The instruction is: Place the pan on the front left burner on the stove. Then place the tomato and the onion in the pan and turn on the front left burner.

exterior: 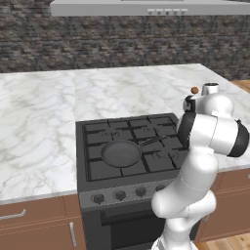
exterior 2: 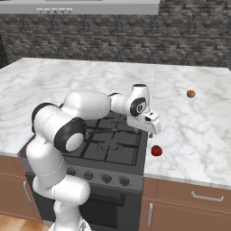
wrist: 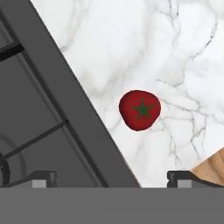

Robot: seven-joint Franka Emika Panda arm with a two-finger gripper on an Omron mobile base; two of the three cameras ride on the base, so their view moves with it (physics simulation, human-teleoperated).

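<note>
The open, empty gripper point(exterior 2: 153, 131) hangs above the tomato point(exterior 2: 156, 150), which lies just beside the stove's point(exterior 2: 113, 153) right edge.

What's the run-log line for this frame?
step: reach tomato | round dark grey frying pan: on front left burner | glossy red tomato: on marble counter, untouched | tool: open above tomato

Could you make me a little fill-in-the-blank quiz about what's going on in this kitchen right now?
1. The pan sits on the front ____ burner of the stove.
2. The tomato lies on the marble ____, to the right of the stove.
3. The gripper hangs above the tomato with its jaws ____.
4. The onion lies ____ from the robot than the tomato.

Missing words: left; counter; open; farther
</note>
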